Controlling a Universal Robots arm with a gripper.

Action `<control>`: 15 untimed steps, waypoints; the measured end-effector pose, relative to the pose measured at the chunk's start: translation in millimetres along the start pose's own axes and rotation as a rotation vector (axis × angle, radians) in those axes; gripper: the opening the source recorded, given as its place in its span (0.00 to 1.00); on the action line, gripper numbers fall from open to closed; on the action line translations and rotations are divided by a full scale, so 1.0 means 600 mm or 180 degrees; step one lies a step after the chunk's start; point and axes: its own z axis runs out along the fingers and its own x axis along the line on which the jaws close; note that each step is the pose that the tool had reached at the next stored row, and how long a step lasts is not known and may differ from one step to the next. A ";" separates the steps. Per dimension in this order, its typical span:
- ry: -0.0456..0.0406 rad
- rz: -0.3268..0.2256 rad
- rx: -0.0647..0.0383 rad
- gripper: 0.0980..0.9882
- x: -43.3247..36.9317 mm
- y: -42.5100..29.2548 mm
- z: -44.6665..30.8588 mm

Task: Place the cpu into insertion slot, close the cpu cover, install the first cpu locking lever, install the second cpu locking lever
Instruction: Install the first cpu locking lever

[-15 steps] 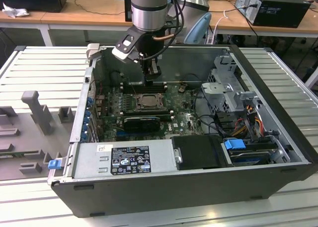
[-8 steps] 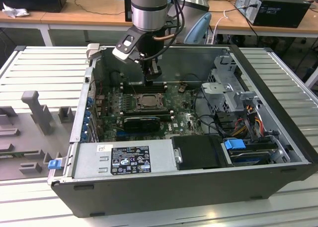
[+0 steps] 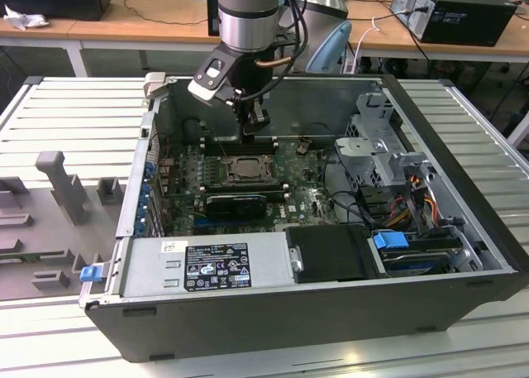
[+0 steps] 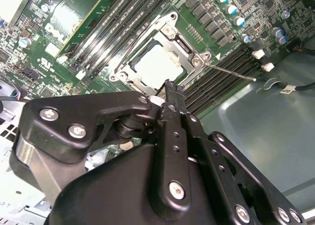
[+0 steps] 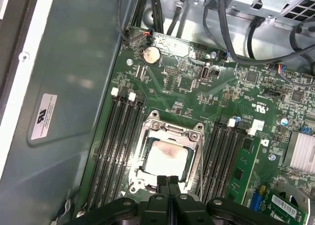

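- Tool (image 5: 167,179) first, since its black linkage sits right up against both wrist cameras: the two fingers are clenched tight together with nothing between them.
- cpu (image 5: 165,158) is just beneath the tool's tips, pale silvery top facing up, seated in the insertion slot (image 5: 132,188).
- cpu cover (image 5: 172,132) lies flat over it, and the chip shows through the square window.
- Black memory slots (image 5: 114,141) run along both sides of the socket, flanking the tool's tips.
- In the second wrist view a thin lever rod (image 4: 231,71) pokes out from the socket's corner, off to one side of the tool. Can't tell if it's latched.
- In the exterior view the tool hangs down inside the open computer case (image 3: 289,320), over the slot. Can't tell if it's touching.
- Case sits on a ribbed grey desk (image 3: 58,105).
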 end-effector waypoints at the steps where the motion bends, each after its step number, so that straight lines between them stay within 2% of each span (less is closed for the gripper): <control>1: 0.0000 -0.0006 0.0000 0.01 0.000 0.000 0.000; 15: 0.0005 -0.0141 0.0003 0.01 0.000 0.000 0.000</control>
